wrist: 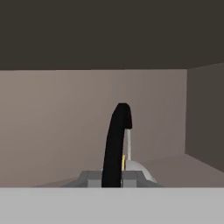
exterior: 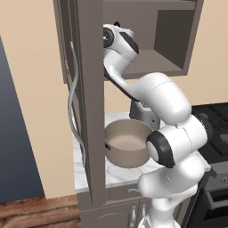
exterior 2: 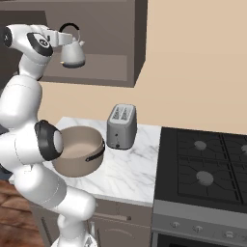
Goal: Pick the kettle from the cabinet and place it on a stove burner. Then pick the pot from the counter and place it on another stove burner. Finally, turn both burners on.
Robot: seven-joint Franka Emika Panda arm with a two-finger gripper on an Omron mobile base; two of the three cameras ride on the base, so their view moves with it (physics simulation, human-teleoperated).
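The small silver kettle (exterior 2: 73, 54) is inside the open upper cabinet (exterior 2: 111, 43), close to its shelf. My gripper (exterior 2: 62, 35) is shut on the left side of its thin black arched handle (exterior 2: 70, 25). In the hand view the black handle (wrist: 116, 144) rises between my two fingertips (wrist: 91, 178), and my gripper (wrist: 112, 179) is shut around it, with a sliver of the silver kettle (wrist: 141, 169) behind. The tan pot (exterior 2: 79, 149) stands on the marble counter (exterior 2: 130, 169), below my arm. Grey burners (exterior 2: 205, 177) lie on the black cooktop at the right.
A boxy grey toaster (exterior 2: 121, 126) stands on the counter behind the pot, near the stove's left edge. The cabinet's open door (exterior: 91, 111) with its wavy silver handle (exterior: 73, 102) juts out at the left. Stove knobs (exterior 2: 198, 228) line the front panel.
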